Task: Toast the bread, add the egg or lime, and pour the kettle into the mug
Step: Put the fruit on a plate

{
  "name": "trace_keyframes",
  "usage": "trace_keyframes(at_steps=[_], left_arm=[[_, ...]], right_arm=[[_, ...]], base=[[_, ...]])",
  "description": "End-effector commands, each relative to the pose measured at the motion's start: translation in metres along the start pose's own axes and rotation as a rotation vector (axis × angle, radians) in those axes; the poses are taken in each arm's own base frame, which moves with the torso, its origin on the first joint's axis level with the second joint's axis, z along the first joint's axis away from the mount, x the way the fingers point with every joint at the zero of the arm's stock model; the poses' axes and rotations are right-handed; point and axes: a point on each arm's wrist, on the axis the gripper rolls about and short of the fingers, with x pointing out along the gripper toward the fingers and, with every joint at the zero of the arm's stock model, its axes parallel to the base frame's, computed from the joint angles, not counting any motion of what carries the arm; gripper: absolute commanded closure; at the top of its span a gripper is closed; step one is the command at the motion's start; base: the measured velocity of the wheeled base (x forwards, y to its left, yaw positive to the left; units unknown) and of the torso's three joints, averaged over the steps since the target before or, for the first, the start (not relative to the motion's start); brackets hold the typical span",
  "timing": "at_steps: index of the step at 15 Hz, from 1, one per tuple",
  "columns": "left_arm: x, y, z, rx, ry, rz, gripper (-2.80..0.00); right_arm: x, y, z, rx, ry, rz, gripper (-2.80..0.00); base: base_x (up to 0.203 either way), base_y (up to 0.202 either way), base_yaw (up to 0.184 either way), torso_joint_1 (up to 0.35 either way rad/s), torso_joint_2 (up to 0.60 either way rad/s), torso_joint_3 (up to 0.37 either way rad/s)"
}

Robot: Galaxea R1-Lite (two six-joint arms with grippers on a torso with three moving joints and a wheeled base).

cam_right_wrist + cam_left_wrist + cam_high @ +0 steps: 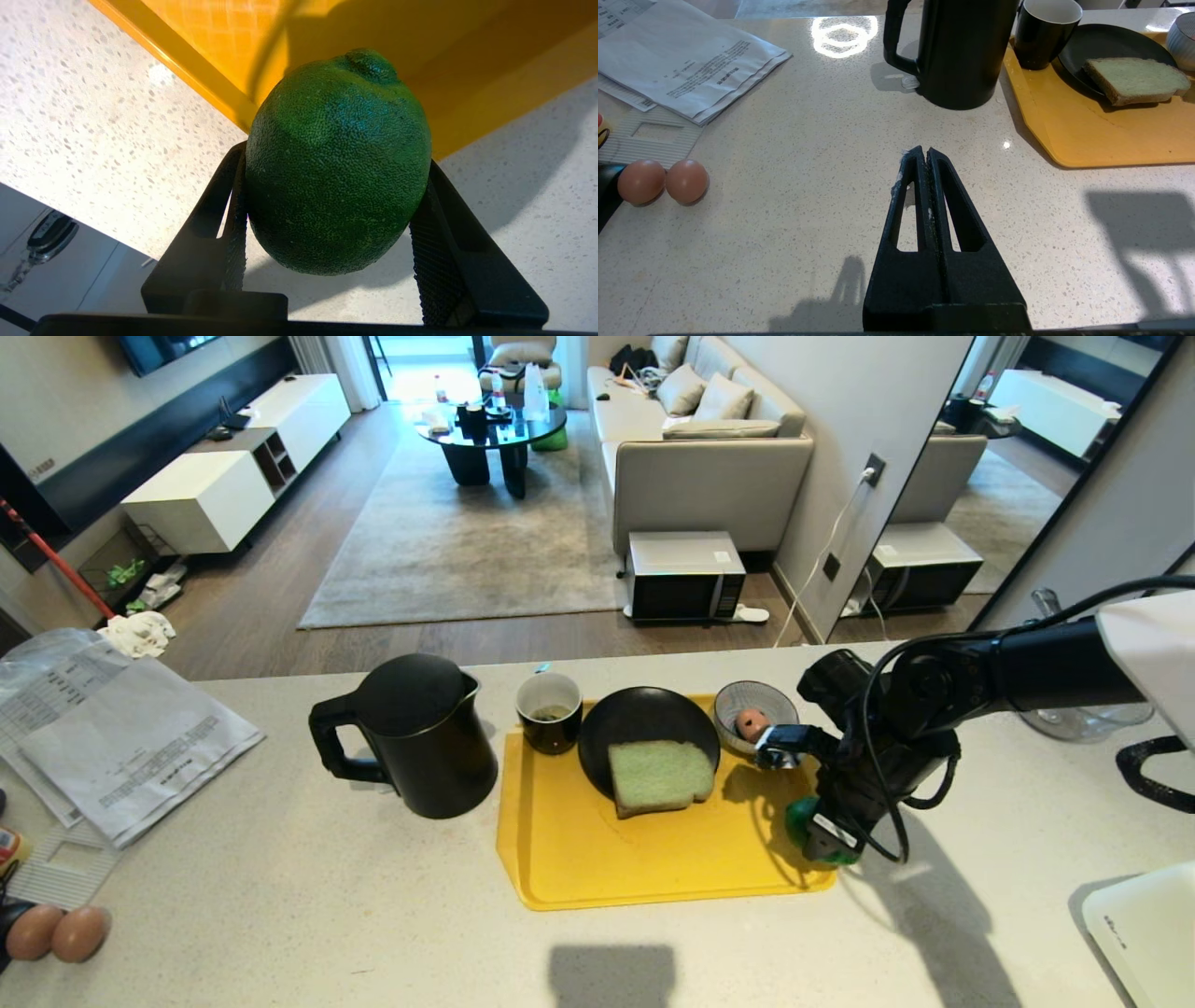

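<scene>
A: Where is the lime (pixel 336 163)?

B: Clamped in the right gripper (pixel 327 205), over the tray's (pixel 653 859) right front corner; long axis points out past the fingertips.

A: The plate (pixel 644 719)?

B: Back-left of it, bread (pixel 659 777) on top — left gripper (pixel 924 154) pinched shut, empty, farther off; in the head view the arm hides most of the lime.

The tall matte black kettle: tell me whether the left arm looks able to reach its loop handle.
Probably yes: bare counter lies between the shut left gripper and the kettle, its handle facing that side.
</scene>
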Motion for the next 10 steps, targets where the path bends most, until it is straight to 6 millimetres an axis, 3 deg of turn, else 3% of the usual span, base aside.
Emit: trace_keyframes(at_steps=[1,10], left_arm=[[0.001,0.0,-0.004,0.0,0.011,0.0,0.0],[0.001,0.0,-0.004,0.0,0.011,0.0,0.0]], right_arm=[[0.004,0.008,0.007,-0.024,0.006,0.008,0.0],[0.015,0.015,0.025,-0.021,-0.014,0.011,0.0]], base=[[0.0,0.0,0.0,0.0,0.0,0.0],[0.0,0.0,0.0,0.0,0.0,0.0]])
